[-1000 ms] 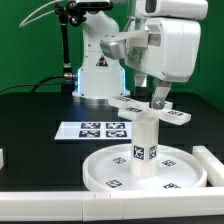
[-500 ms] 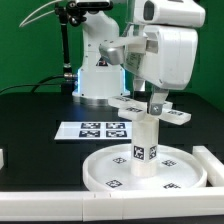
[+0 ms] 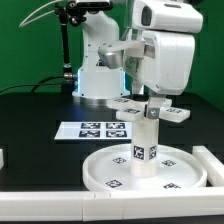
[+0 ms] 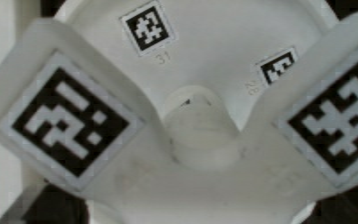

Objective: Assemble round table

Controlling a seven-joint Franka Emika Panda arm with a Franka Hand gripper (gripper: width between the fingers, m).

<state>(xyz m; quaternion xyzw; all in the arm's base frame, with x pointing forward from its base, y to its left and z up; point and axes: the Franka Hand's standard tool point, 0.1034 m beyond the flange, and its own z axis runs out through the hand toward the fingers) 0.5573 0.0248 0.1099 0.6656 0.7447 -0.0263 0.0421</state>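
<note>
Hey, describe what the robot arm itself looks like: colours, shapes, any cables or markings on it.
The arm is glossy white, built of rounded segments with darker bands at the joints. Its wrist end is a bulky white boxy housing that carries a gripper. The base shows a dark triangular mark, with a blue glow on the exterior view's left. A thin cable arcs above.

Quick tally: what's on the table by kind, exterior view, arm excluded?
round disc: 1
cylinder post, standing on the disc: 1
cross-shaped piece: 1
marker board: 1
white rails, all cut off at the frame edges: 3
Total: 7
</note>
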